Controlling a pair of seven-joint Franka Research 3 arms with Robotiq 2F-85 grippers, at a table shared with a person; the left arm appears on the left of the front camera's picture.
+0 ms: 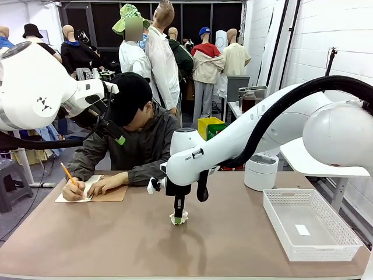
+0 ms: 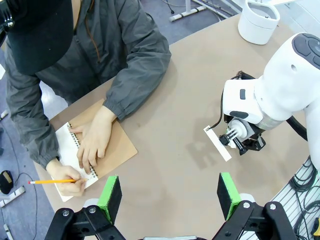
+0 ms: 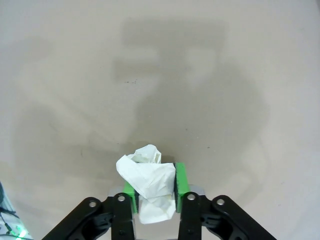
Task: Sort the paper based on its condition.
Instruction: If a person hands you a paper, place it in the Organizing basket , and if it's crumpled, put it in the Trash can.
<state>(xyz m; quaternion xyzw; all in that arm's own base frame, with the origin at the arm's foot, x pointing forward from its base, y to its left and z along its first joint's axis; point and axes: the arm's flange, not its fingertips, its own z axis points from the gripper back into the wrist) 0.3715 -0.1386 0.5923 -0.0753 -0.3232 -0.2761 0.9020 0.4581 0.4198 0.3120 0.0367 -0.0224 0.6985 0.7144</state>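
The paper [image 3: 142, 170] is a crumpled white wad lying on the brown table [image 1: 116, 239] near its middle. My right gripper [image 3: 154, 186] points straight down on it, and both green pads press against its sides. From the front, the paper [image 1: 180, 219] bulges out around the right gripper [image 1: 178, 214]. My left gripper [image 2: 170, 192] hangs high over the table's left part with its green pads wide apart and nothing between them. In the front view the left gripper [image 1: 113, 133] sits close to the person's cap.
A person at the far side writes with a pencil [image 1: 69, 174] in a spiral notebook [image 1: 108, 192] with a brown cover [image 2: 120, 147]. At the right stand a white mesh basket [image 1: 274, 201] and a white round container [image 1: 260, 171].
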